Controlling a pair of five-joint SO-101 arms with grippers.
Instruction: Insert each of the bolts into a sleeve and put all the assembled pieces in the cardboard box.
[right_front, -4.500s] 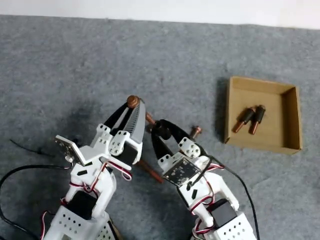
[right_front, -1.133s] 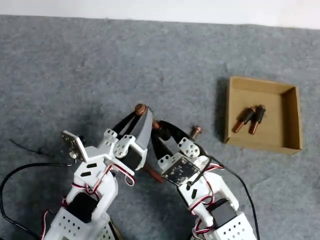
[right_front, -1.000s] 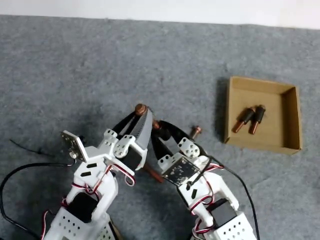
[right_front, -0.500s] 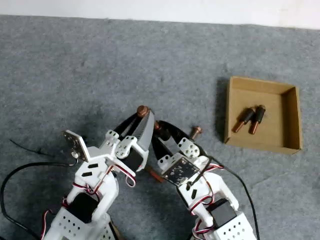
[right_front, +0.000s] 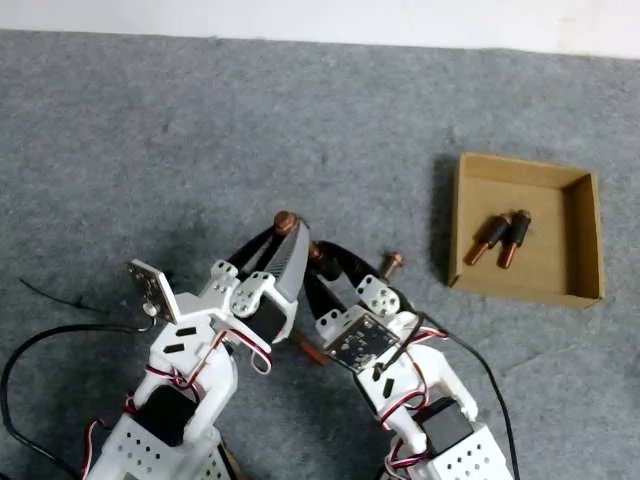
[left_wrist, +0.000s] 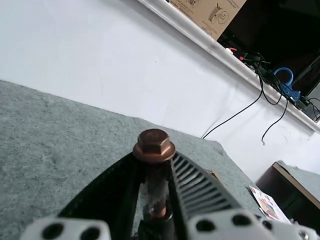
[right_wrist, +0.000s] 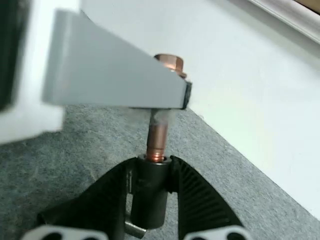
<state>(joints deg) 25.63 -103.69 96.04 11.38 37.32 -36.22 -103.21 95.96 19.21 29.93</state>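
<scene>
**Left gripper** (left_wrist: 155, 162): closed to a narrow gap on one bolt (left_wrist: 154, 145), with both fingers (left_wrist: 195, 182) pressing the shank just below the hex head. The bolt's long axis is steep, head uppermost. In the high view the head lies toward 10 o'clock and the tip toward 4 o'clock.

**Right gripper** (right_wrist: 153, 167): closed on one dark sleeve (right_wrist: 149, 200), held mouth-up in line with the bolt. The bolt's tip sits in the sleeve's mouth, and most of the shank is bare between the two grippers.

**Table** (right_front: 150, 120): a second bolt (right_front: 391, 263) lies alone at 3 o'clock from the right gripper; its axis cannot be told. A copper shank (right_front: 306, 347) shows between the two arms at 6 o'clock.

**Box** (right_front: 560, 230): well apart at 3 o'clock, holding two assembled pieces (right_front: 488, 238) side by side. Their axes run from 1 to 7 o'clock, with the sleeve ends toward 1.
</scene>
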